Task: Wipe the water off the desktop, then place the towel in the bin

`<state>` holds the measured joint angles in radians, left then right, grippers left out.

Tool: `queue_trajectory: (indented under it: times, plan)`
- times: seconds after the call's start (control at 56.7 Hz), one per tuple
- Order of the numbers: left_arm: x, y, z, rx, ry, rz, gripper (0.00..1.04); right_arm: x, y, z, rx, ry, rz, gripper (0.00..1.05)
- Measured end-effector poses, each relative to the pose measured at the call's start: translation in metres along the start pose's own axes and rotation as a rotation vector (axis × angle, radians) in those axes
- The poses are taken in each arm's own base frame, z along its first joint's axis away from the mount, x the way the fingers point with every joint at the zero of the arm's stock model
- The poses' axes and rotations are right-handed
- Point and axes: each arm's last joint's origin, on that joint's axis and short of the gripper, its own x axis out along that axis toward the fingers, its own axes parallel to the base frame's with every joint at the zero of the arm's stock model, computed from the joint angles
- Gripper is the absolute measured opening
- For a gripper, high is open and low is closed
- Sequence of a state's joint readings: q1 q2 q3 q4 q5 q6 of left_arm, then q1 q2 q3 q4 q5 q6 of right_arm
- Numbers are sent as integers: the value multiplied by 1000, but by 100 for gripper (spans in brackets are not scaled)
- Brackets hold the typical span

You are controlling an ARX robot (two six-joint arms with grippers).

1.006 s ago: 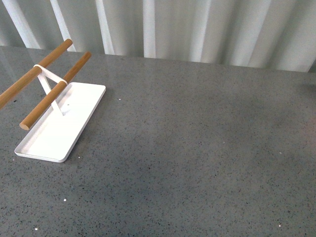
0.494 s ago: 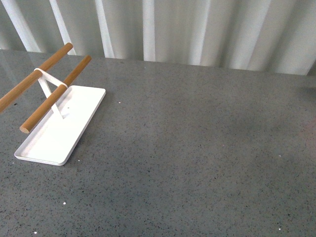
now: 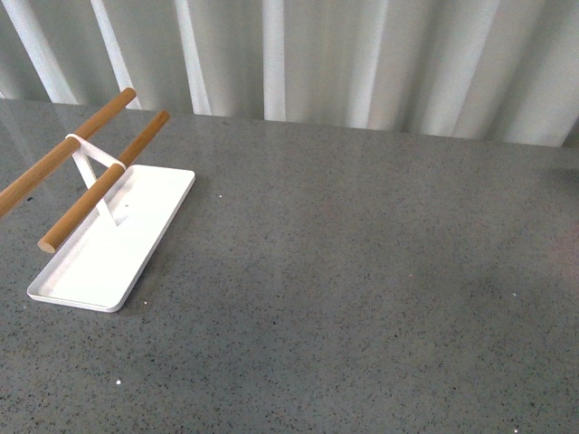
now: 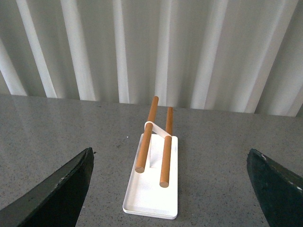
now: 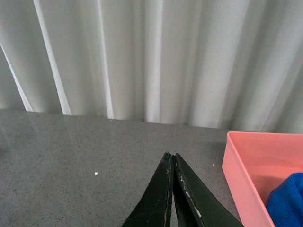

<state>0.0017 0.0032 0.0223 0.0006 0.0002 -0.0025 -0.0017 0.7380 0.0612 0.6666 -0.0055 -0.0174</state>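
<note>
The dark-grey speckled desktop (image 3: 362, 271) fills the front view; neither arm shows there. In the right wrist view the bright blue towel (image 5: 289, 201) lies inside a pink bin (image 5: 239, 175) at the picture's edge, only partly in frame. My right gripper (image 5: 171, 158) is shut and empty, above the desktop (image 5: 85, 161) beside the bin. My left gripper (image 4: 170, 163) is wide open and empty, its dark fingers (image 4: 61, 189) at either side of the view, raised above the desktop (image 4: 227, 161).
A flat white tray (image 3: 113, 249) carrying a rack of two wooden rods (image 3: 104, 181) stands at the left of the desktop; it also shows in the left wrist view (image 4: 154, 182). White pleated curtains (image 3: 317, 54) close off the back edge.
The front view has shifted slightly: the tray and rods sit a little lower in the picture than before. Nothing on the desktop has moved.
</note>
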Motion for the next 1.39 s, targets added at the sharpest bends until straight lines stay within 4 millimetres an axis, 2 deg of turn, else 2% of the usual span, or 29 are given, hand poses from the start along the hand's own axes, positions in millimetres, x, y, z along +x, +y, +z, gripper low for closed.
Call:
queue_trajectory:
  times: [0.123, 0.582, 1.2, 1.288, 1.394]
  plan:
    - [0, 0, 0, 0, 0, 0, 98, -6, 0, -7, 0, -8, -1, 3]
    - [0, 0, 0, 0, 0, 0, 98, -26, 0, 0, 4, -33, -2, 3]
    - [0, 0, 0, 0, 0, 0, 98, -42, 0, 0, 7, -35, -2, 3]
    - [0, 0, 0, 0, 0, 0, 98, -49, 0, -5, 7, 1, -1, 3]
    - [0, 0, 0, 0, 0, 0, 98, -53, 0, -3, 7, -32, -5, 3]
